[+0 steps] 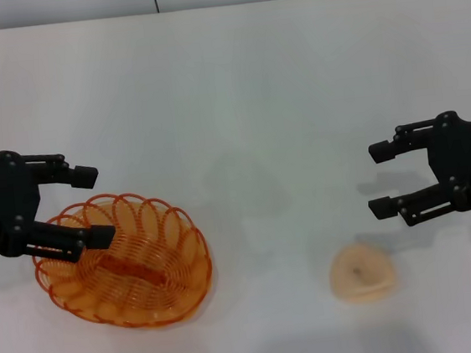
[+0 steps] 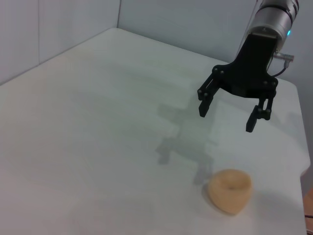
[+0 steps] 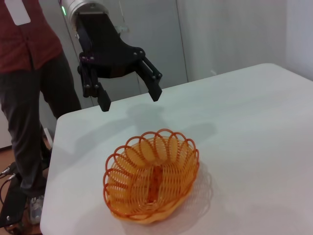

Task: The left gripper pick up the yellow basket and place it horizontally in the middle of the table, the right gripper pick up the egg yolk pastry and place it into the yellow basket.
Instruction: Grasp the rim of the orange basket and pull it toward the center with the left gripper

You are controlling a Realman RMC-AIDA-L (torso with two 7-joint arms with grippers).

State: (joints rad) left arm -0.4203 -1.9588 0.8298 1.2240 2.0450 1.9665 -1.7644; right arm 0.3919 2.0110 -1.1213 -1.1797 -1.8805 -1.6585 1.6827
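Note:
The yellow basket (image 1: 190,270), an oval orange wire basket, rests empty on the white table (image 1: 228,101) at the front left. My left gripper (image 1: 95,204) is open and empty, hovering above the basket's left rim without touching it. The egg yolk pastry (image 1: 362,273) lies on the table at the front right. My right gripper (image 1: 377,180) is open and empty, raised just behind the pastry. The left wrist view shows the right gripper (image 2: 226,120) above the pastry (image 2: 230,190). The right wrist view shows the left gripper (image 3: 131,100) above the basket (image 3: 186,169).
A person in a red shirt (image 3: 29,73) stands beyond the table's left edge. A grey wall runs behind the table's far edge (image 1: 218,6).

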